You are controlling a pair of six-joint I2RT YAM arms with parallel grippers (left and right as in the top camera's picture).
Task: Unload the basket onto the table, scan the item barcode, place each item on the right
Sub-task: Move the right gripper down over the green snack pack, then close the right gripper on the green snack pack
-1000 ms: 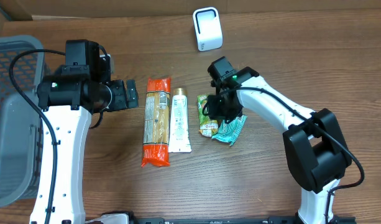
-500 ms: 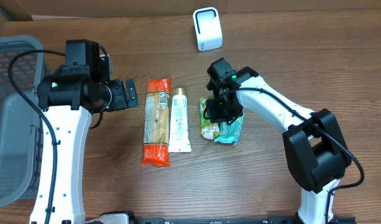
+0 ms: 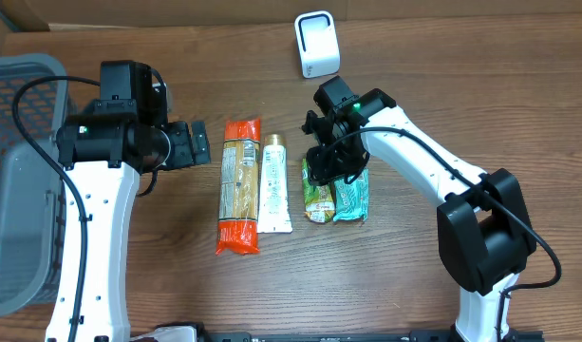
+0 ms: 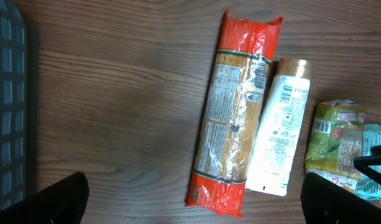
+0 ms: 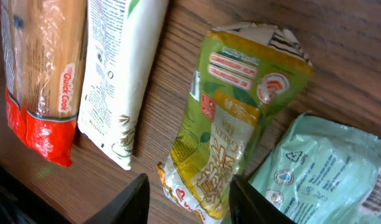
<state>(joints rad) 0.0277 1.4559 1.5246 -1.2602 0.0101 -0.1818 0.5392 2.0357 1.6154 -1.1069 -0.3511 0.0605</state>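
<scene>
Straddling the green packet [image 5: 230, 124], the right gripper [image 5: 189, 198] has its jaws partly apart; contact cannot be confirmed. The packet lies flat between the white tube [image 3: 272, 185] and the teal packet [image 3: 351, 198], well apart from the scanner [image 3: 316, 44]. The left gripper [image 3: 199, 144] stands fully wide, empty.

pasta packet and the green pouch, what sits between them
The white tube lies between the pasta packet and the green pouch, clearest in the overhead view.
</scene>
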